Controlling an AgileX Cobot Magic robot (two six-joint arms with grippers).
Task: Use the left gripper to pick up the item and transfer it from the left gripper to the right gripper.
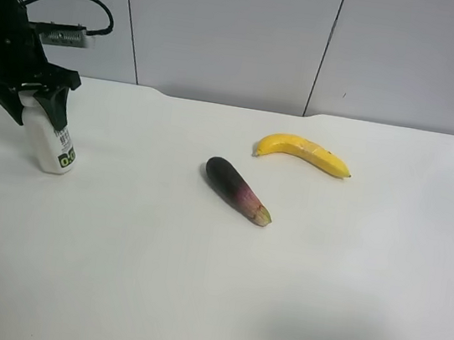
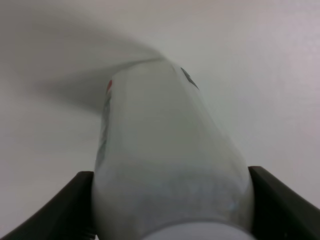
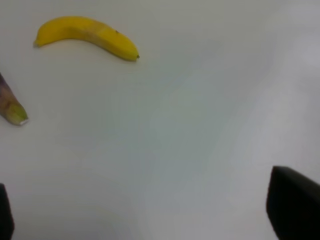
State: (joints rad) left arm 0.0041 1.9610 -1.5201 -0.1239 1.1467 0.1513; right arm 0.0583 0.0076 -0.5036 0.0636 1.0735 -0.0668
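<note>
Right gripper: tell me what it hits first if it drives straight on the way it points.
Probably the bare table: the open right gripper has nothing else ahead. The banana and eggplant sit off to one side, though depth is hard to judge.

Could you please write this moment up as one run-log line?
step: pick | left gripper: shut on bottle | right gripper: open, empty | handover: not yet

The item (image 1: 50,142) carries a green-and-black label mark, but no lettering can be read
</note>
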